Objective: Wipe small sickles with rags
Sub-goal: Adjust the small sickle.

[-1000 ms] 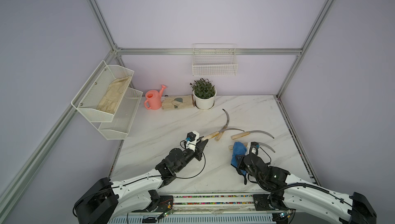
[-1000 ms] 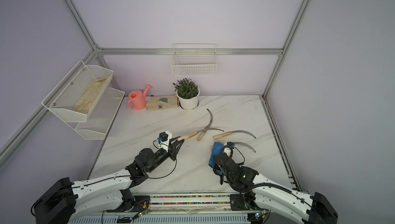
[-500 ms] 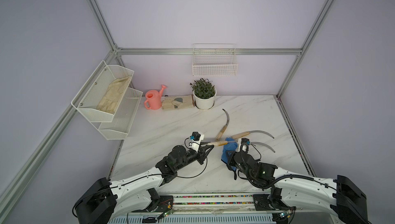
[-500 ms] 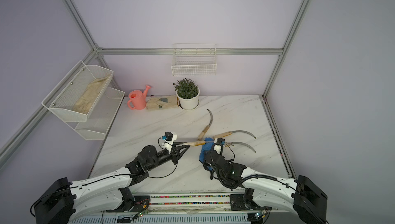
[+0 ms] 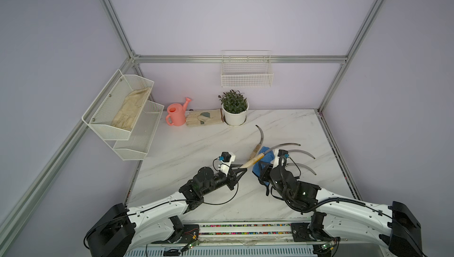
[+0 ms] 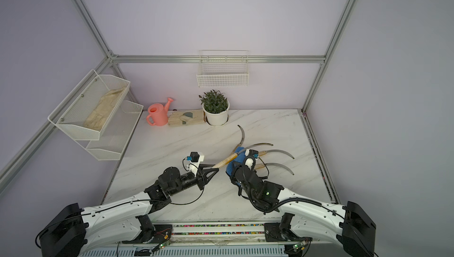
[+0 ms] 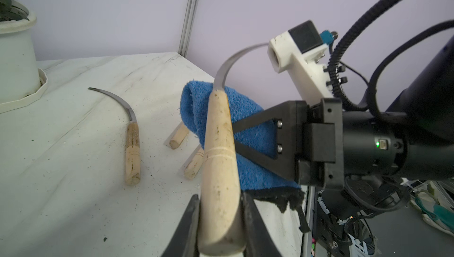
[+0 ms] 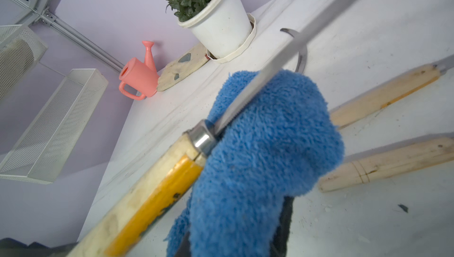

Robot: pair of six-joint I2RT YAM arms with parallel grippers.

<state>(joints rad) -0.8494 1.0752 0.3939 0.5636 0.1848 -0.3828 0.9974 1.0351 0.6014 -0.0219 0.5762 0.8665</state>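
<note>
Firmly, left gripper (image 7: 221, 209) pinches a sickle (image 7: 218, 145) by its handle; right gripper (image 5: 262, 166) clamps the blue rag (image 7: 248, 111) against its blade.

A lab test cell staged as a gardening corner: an aluminium-profile frame (image 5: 184, 59) and lilac wall panels (image 5: 221, 10) enclose a marble-look tabletop (image 5: 196, 140). A potted plant (image 5: 234, 111) stands at twelve o'clock, a pink watering can (image 5: 176, 116) and a beige work glove (image 5: 204, 117) at eleven, and a two-tier mesh shelf (image 5: 108, 130) hangs at nine.

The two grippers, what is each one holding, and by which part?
The left gripper is shut on a sickle, by the butt end of its wooden handle. The right gripper is shut on the blue rag, clamped roughly mid-cloth.
</note>
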